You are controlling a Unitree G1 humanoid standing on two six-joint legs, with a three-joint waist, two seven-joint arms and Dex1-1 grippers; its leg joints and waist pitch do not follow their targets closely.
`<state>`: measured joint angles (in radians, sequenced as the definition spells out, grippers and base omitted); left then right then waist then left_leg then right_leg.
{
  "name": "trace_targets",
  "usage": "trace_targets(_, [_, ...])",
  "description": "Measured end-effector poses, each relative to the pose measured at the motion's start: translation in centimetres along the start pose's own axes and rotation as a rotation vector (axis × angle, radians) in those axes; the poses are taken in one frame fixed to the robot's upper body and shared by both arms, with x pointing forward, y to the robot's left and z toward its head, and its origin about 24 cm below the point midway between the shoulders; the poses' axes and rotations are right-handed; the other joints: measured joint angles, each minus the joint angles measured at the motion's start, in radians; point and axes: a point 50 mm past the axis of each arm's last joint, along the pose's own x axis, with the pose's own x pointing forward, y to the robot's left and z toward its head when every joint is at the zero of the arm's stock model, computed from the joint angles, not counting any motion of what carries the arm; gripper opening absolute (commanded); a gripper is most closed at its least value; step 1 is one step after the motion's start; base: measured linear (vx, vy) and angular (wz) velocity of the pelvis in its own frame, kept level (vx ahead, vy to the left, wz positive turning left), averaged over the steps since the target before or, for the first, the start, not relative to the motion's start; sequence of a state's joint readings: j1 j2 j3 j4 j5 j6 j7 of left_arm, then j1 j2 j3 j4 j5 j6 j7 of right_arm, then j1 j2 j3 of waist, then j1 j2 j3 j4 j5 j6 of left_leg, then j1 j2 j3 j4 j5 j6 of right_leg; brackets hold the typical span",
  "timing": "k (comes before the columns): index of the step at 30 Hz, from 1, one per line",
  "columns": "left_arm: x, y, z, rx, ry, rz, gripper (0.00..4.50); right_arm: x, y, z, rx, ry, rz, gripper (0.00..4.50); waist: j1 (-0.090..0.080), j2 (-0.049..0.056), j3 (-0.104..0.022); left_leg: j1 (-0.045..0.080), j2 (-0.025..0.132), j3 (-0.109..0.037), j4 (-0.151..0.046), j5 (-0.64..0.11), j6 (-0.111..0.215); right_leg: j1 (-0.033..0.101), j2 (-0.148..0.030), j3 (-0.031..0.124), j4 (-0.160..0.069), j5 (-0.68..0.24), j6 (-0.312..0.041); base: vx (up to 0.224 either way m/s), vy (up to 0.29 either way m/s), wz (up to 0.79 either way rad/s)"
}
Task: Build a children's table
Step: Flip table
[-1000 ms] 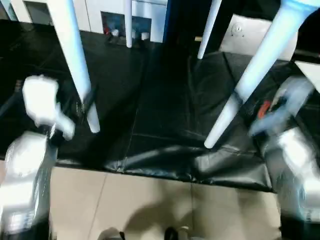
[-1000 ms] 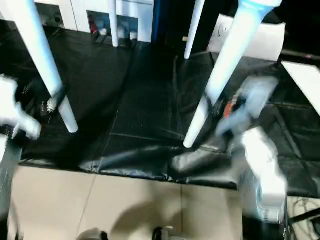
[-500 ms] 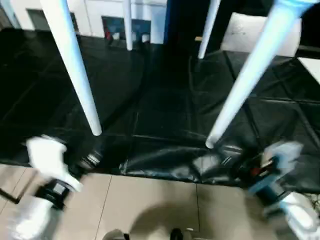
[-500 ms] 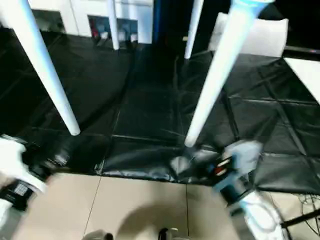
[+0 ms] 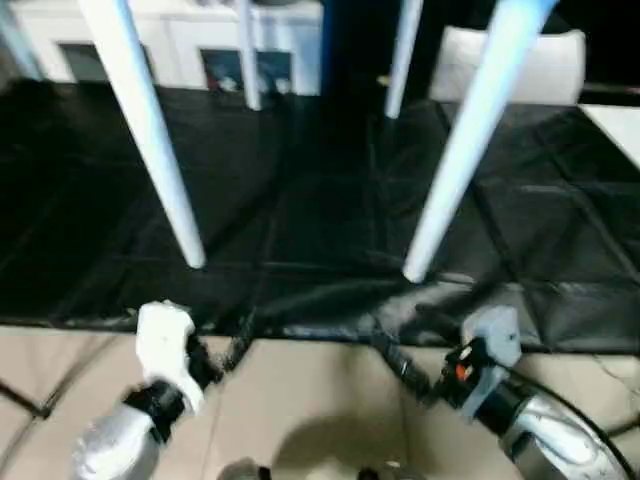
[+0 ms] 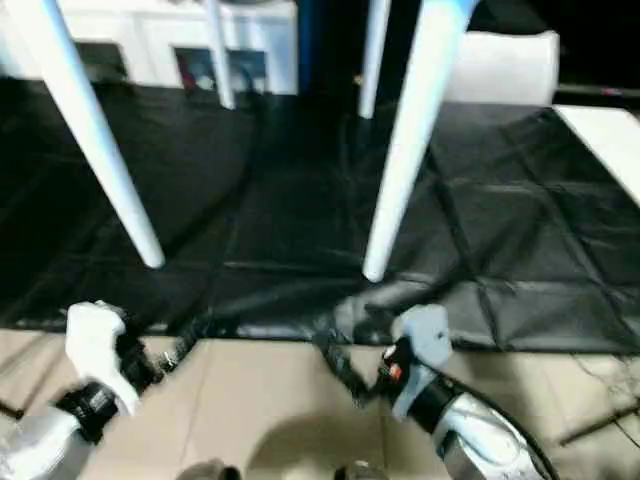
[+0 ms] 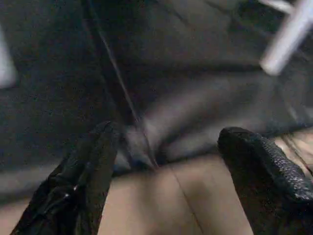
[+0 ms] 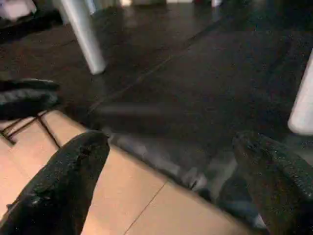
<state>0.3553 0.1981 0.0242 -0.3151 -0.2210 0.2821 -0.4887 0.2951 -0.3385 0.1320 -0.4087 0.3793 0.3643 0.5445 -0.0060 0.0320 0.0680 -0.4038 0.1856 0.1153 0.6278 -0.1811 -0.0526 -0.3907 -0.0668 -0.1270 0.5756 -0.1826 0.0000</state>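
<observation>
**Table on its four legs; both grippers low and empty**

You see the children's table [image 5: 150, 130] standing on the worktable's black mat [image 5: 300, 220], its top above the frame and out of sight. Four white legs come down to the mat: the near left leg [image 5: 150, 130], the near right leg [image 5: 462, 140], and two far legs [image 5: 247, 55] in front of the white cabinet [image 5: 190, 40]. With all four legs fitted and bearing on the mat, you may judge the build essentially complete; how firmly each leg is screwed in cannot be told, so a check of seating is all that seems left.

Your arms hang low over the tan floor [image 5: 320, 400], just short of the mat's near edge and well apart from the legs. The left gripper [image 7: 161, 171] has its two black fingers spread wide with nothing between them. The right gripper [image 8: 171, 171] likewise stands wide and holds nothing.
</observation>
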Motion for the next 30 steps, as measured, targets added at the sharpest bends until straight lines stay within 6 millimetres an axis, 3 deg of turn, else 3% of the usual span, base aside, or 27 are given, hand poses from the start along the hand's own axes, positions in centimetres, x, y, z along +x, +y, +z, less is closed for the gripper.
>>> trace_targets(1, [-0.3, 0.0, -0.7, -0.008, 0.025, -0.008, 3.63, 0.1, 0.2, -0.4, 0.01, 0.012, 0.025, 4.43, 0.004, 0.015, 0.01, 0.001, 0.006, -0.001, -0.008, -0.003, -0.003, 0.02, -0.001, -0.016, 0.026, -0.026, -0.001, 0.0, 0.0, 0.0])
trace_targets(2, [-0.4, 0.1, -1.2, -0.001, 0.055, -0.035, 3.63, 0.0, 0.5, -1.2, 0.025, 0.037, 0.064, 4.43, 0.013, -0.002, 0.01, 0.002, 0.004, 0.017, -0.011, -0.003, -0.003, 0.029, -0.016, -0.009, 0.115, -0.093, -0.016, 0.0, 0.0, 0.0])
trace_targets(3, [-0.5, 0.1, -1.3, 0.009, 0.06, -0.048, 3.63, 0.0, 0.6, -1.8, 0.031, 0.066, 0.096, 4.43, 0.043, -0.028, 0.005, 0.0, 0.001, 0.046, -0.011, -0.003, -0.003, 0.044, -0.019, 0.029, 0.156, -0.123, -0.018, 0.0, 0.0, 0.0])
trace_targets(4, [-0.7, 0.2, -1.9, -0.005, 0.078, -0.049, 3.63, 0.2, 0.3, -2.1, 0.027, 0.091, 0.118, 4.43, 0.053, -0.055, 0.0, 0.004, -0.007, 0.054, -0.004, -0.008, -0.006, 0.029, -0.024, 0.058, 0.165, -0.154, 0.012, -0.005, -0.093, 0.0])
trace_targets(5, [-1.1, -0.2, -3.1, -0.04, 0.12, -0.052, 3.63, 0.2, 0.0, -2.4, 0.023, 0.111, 0.126, 4.43, 0.071, -0.045, 0.004, -0.001, -0.019, 0.024, 0.038, -0.039, -0.012, 0.026, -0.027, 0.055, 0.16, -0.155, 0.012, -0.005, -0.093, 0.0])
trace_targets(6, [-1.6, -0.6, -4.3, -0.07, 0.165, -0.062, 3.63, 0.3, -0.2, -2.6, 0.018, 0.12, 0.133, 4.43, 0.078, -0.027, 0.004, 0.005, -0.034, -0.015, 0.069, -0.043, -0.008, 0.03, -0.026, 0.056, 0.157, -0.155, 0.012, 0.0, 0.0, 0.0])
trace_targets(7, [-1.7, -0.7, -4.9, -0.082, 0.189, -0.066, 3.63, 0.3, -0.3, -2.7, 0.018, 0.125, 0.137, 4.43, 0.077, -0.014, 0.005, 0.021, -0.041, -0.029, 0.072, -0.045, -0.009, 0.031, -0.025, 0.054, 0.157, -0.154, 0.012, -0.018, 0.052, -0.05])
trace_targets(8, [-1.4, -0.2, -5.3, -0.083, 0.207, -0.065, 3.63, 0.7, -0.3, -3.6, 0.041, 0.148, 0.152, 4.43, 0.067, -0.012, 0.007, 0.033, -0.044, -0.024, 0.044, -0.063, -0.017, 0.029, -0.024, 0.054, 0.15, -0.152, 0.012, -0.018, 0.052, -0.05])
trace_targets(9, [-1.2, 0.0, -5.4, -0.082, 0.213, -0.062, 3.63, 0.9, -0.2, -4.3, 0.057, 0.175, 0.164, 4.43, 0.062, -0.012, 0.004, 0.035, -0.041, -0.016, 0.029, -0.063, -0.018, 0.031, -0.017, 0.063, 0.134, -0.146, 0.006, -0.052, 0.015, 0.2])
trace_targets(11, [-0.6, 1.0, -7.4, -0.09, 0.283, -0.04, 3.63, 1.7, -0.2, -5.5, 0.099, 0.217, 0.205, 4.43, 0.051, -0.009, 0.0, 0.04, -0.038, -0.013, 0.005, -0.063, -0.017, 0.046, -0.008, 0.065, 0.088, -0.117, -0.006, -0.061, 0.01, 0.15])
trace_targets(14, [0.1, 2.2, -11.3, -0.115, 0.473, 0.01, 3.91, 3.2, -0.6, -7.6, 0.143, 0.29, 0.186, 4.5, 0.035, -0.023, -0.006, 0.038, -0.036, -0.008, -0.005, -0.055, -0.008, 0.06, -0.009, 0.063, 0.06, -0.079, 0.001, 0.0, 0.0, 0.0])
trace_targets(17, [1.8, 2.9, -13.5, -0.206, 0.557, 0.109, 4.09, 3.6, -1.5, -11.5, 0.197, 0.449, 0.091, 4.5, 0.035, -0.035, -0.011, 0.039, -0.034, -0.003, -0.007, -0.048, -0.011, 0.058, -0.01, 0.063, 0.053, -0.074, 0.001, 0.0, 0.0, 0.0])
trace_targets(20, [2.4, 3.8, -14.2, -0.207, 0.592, 0.208, 4.35, 4.1, -1.3, -14.2, 0.283, 0.543, -0.005, 4.5, 0.031, -0.046, -0.013, 0.037, -0.03, 0.004, -0.007, -0.045, -0.01, 0.058, -0.01, 0.063, 0.051, -0.066, -0.006, 0.0, 0.0, 0.0])
trace_targets(24, [2.2, 4.7, -15.3, -0.199, 0.676, 0.346, 4.45, 3.7, -3.1, -17.0, 0.338, 0.716, -0.324, 4.5, 0.014, -0.046, -0.016, 0.036, -0.029, 0.007, -0.007, -0.039, -0.008, 0.052, -0.011, 0.063, 0.05, -0.065, -0.005, 0.013, 0.002, 0.0])
trace_targets(30, [1.0, 4.1, -17.3, -0.222, 0.84, 0.38, 4.45, 1.5, -3.2, -19.4, 0.355, 0.917, -0.439, 4.5, 0.017, -0.041, -0.02, 0.033, -0.024, 0.014, -0.017, -0.032, 0.006, 0.042, -0.01, 0.061, 0.05, -0.068, -0.005, 0.056, -0.005, -0.01])
